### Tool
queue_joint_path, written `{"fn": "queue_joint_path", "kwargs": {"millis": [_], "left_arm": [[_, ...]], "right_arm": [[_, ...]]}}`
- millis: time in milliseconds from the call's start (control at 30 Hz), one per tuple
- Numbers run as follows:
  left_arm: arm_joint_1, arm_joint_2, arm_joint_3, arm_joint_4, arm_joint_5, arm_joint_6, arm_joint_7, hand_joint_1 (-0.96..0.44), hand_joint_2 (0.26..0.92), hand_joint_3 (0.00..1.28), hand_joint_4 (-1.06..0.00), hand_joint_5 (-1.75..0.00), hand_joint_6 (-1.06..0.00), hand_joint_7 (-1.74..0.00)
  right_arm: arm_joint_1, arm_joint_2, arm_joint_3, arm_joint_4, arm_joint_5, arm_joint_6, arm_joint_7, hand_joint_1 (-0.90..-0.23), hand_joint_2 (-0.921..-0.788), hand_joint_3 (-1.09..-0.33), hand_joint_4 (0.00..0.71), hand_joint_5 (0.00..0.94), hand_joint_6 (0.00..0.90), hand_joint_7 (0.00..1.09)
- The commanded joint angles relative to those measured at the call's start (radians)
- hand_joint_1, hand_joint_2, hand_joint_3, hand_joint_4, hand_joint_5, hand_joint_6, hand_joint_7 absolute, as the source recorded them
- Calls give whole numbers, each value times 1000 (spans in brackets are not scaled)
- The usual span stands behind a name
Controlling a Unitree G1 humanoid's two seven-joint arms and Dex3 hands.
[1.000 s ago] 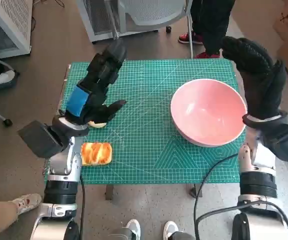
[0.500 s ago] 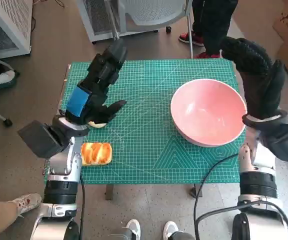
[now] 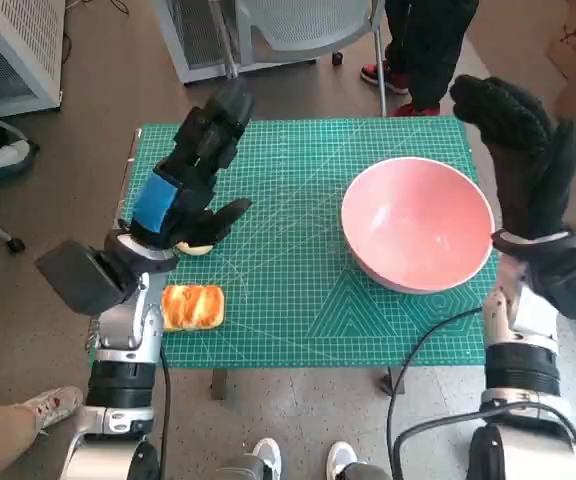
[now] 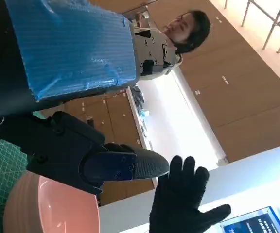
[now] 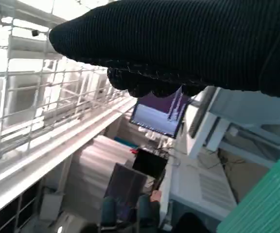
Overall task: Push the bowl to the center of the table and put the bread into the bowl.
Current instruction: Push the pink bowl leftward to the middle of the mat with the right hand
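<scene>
Surface (image 3: 288,300): green mat.
Bowl (image 3: 418,222): near right edge; push to center not done.
Right hand (image 3: 518,160): raised beside bowl, open, empty.
Left hand (image 3: 193,165): fingers spread, empty.
Bread (image 3: 192,306): front-left corner, untouched.

No words or numbers can be read here. The green mat (image 3: 298,250) in the middle of the head view has grid lines and triangle shapes.
</scene>
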Motion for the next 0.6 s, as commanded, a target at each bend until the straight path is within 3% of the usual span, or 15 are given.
{"fn": "queue_joint_path", "kwargs": {"millis": [33, 233, 333, 600], "left_arm": [[-1, -1, 4, -6, -14, 8, 3, -521, 833, 404, 1, 1, 1, -208], [-2, -1, 7, -4, -18, 11, 4, -529, 832, 406, 1, 1, 1, -207], [-3, -2, 8, -5, -17, 12, 8, -529, 831, 407, 1, 1, 1, -208], [0, -6, 6, -9, -16, 12, 16, -529, 831, 410, 1, 1, 1, -209]], "right_arm": [[-23, -33, -31, 96, 1, -2, -13, -437, -921, -510, 317, 2, 455, 1], [-72, -95, -70, 279, -20, -9, -59, -437, -921, -506, 309, 0, 430, 0], [-90, -121, -77, 361, -41, 13, -117, -440, -921, -519, 302, 0, 420, 0], [-99, -138, -75, 478, -94, 126, -282, -433, -921, -576, 273, 0, 372, 0]]}}
